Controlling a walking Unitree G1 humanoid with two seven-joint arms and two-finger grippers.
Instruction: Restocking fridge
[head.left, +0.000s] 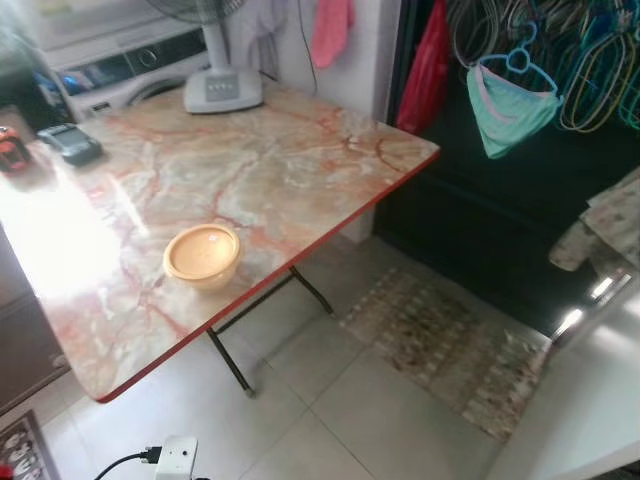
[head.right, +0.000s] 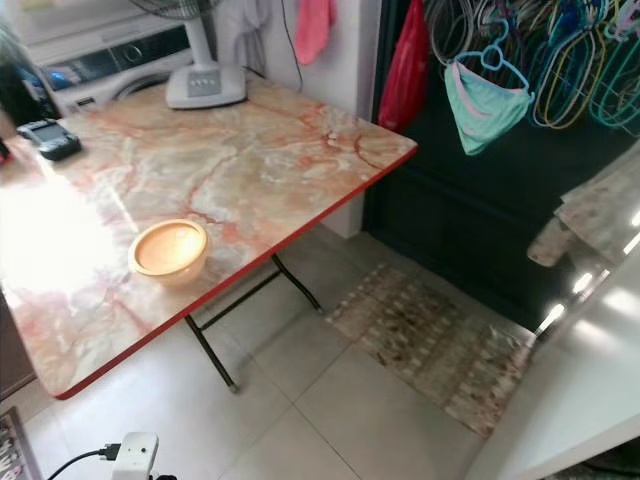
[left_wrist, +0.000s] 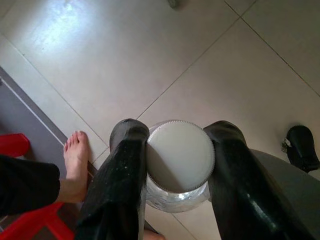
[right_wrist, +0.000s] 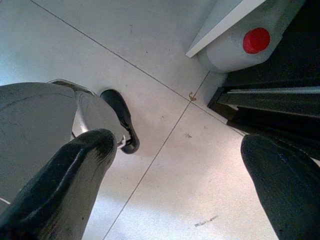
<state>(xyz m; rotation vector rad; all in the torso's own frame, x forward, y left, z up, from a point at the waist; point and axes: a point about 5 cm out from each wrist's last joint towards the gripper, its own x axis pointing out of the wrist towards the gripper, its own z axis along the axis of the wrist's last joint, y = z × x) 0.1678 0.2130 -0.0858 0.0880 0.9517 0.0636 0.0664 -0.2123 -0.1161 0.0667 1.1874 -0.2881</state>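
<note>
My left gripper (left_wrist: 177, 132) hangs over the tiled floor, shut on a clear jar with a round pale lid (left_wrist: 180, 157); the lid faces the camera between the two black fingers. My right gripper (right_wrist: 182, 147) is open, its fingers wide apart with nothing between them, also above the floor. Near it a white jug with a red cap (right_wrist: 256, 41) stands at the foot of a white panel beside a dark unit. On the marble-patterned folding table (head.left: 300, 150) sits an orange bowl (head.left: 202, 254), close to the near red edge.
A fan base (head.left: 222, 88) and a small dark device (head.left: 68, 143) are on the table's far side, a washing machine (head.left: 130, 70) behind. A patterned mat (head.left: 450, 345) lies before a dark doorway with hangers. A person's bare foot (left_wrist: 75, 160) and a red stool (left_wrist: 12, 145) are nearby.
</note>
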